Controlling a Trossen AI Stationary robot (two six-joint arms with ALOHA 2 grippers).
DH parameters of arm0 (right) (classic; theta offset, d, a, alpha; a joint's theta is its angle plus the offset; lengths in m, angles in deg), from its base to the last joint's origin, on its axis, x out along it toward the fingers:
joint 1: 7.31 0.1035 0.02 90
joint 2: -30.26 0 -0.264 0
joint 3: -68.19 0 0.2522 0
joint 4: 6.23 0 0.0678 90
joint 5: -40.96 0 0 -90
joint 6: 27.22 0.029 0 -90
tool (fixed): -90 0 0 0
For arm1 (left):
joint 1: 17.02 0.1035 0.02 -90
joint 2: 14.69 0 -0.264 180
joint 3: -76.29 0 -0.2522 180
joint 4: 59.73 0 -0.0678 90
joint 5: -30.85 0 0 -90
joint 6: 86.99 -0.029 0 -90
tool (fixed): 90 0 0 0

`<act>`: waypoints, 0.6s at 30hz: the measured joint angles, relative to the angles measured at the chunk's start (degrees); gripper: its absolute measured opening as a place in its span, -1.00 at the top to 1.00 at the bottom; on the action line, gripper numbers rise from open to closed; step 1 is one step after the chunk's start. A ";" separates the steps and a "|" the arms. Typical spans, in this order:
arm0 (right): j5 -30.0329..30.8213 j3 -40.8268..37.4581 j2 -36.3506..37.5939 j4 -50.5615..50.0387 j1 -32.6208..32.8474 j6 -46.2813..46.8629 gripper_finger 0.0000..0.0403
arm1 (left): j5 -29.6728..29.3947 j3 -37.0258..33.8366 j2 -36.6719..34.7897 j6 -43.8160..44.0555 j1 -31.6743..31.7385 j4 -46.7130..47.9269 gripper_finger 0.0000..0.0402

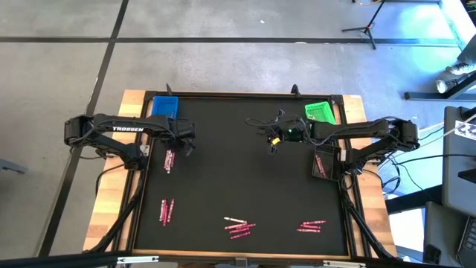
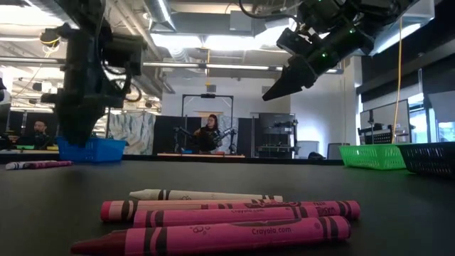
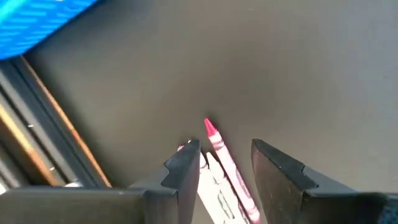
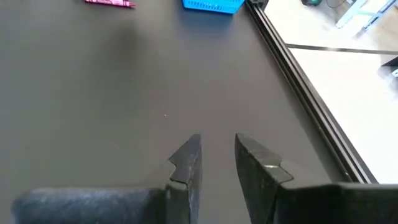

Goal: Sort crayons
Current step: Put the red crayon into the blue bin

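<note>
High view: the left gripper [image 1: 181, 141] hangs at the mat's far left, just near of the blue tray [image 1: 164, 106], over a small bunch of pink crayons [image 1: 169, 159]. The right gripper [image 1: 272, 140] sits right of the mat's middle, beside the green tray [image 1: 320, 112]. Further crayon groups lie along the near edge. Jaw gaps are too small to read here.

Low view: four crayons [image 2: 227, 217], one whitish, fill the foreground; both arms are cut off at the top.

Left wrist view: the jaws stand well apart, straddling a pink crayon [image 3: 227, 168] on the mat without clamping it; contact cannot be told. A second stick is half hidden behind one finger [image 3: 185, 174].

Right wrist view: the jaws are narrowly parted, holding nothing, above bare mat [image 4: 112, 93].
</note>
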 joint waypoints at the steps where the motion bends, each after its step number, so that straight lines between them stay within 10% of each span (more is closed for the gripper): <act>1: 0.00 0.00 0.00 0.03 0.00 -0.01 0.53 | 0.55 -0.97 0.01 0.03 0.28 -0.69 0.33; 18: 0.00 0.00 0.00 0.47 0.00 -0.03 0.53 | 2.88 -6.54 0.01 -0.07 2.36 -8.19 0.33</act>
